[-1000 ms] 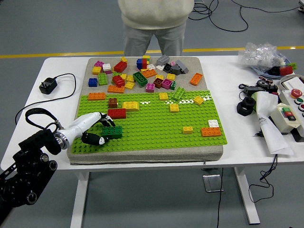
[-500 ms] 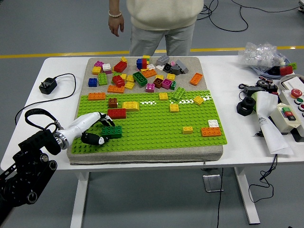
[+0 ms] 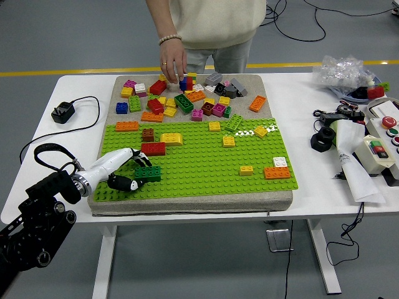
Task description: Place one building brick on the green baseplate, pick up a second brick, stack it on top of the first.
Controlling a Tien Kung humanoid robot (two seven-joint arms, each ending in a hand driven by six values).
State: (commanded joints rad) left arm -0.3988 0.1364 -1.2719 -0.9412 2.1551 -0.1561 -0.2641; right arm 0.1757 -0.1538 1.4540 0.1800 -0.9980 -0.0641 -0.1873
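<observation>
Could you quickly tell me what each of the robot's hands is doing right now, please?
Left hand: fingers closed around the dark green brick on the green baseplate.
Right hand: not in view.

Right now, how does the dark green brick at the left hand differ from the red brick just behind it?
The dark green brick is held between the left hand's fingertips; the red brick sits free, untouched. The green one is plainly darker than the green baseplate, while the red one stands out clearly. The green brick lies nearer the table's front edge, the red one farther back. Both are long bricks of similar size lying flat on the baseplate.
</observation>
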